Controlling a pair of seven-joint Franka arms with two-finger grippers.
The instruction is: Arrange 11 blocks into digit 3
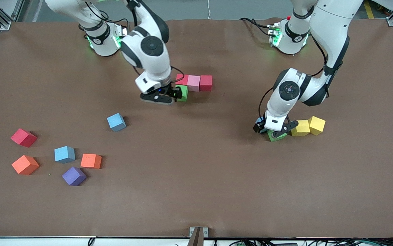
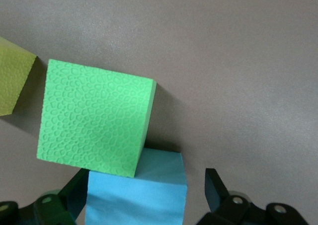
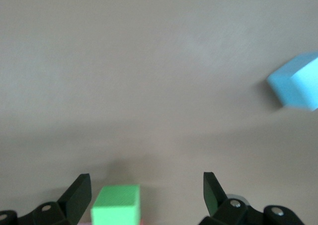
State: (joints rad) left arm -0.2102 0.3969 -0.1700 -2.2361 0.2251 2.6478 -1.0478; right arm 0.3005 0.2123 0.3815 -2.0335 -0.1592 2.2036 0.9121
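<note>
A row of red (image 1: 182, 79), pink (image 1: 193, 83) and red (image 1: 206, 83) blocks lies mid-table, with a green block (image 1: 183, 93) against its near side. My right gripper (image 1: 176, 93) is high above the table near that green block (image 3: 117, 202), open, with nothing between its fingers (image 3: 82, 190). My left gripper (image 1: 268, 129) is down at the left arm's end, open around a light blue block (image 2: 136, 190) that touches another green block (image 2: 94, 118). In the front view the hand mostly hides this light blue block (image 1: 260, 121), and the green one (image 1: 277, 135) peeks out below.
Two yellow blocks (image 1: 300, 128) (image 1: 317, 125) sit beside the left gripper. Toward the right arm's end lie loose blocks: light blue (image 1: 116, 122), red (image 1: 23, 137), light blue (image 1: 64, 154), orange (image 1: 25, 164), orange (image 1: 91, 161), purple (image 1: 74, 176).
</note>
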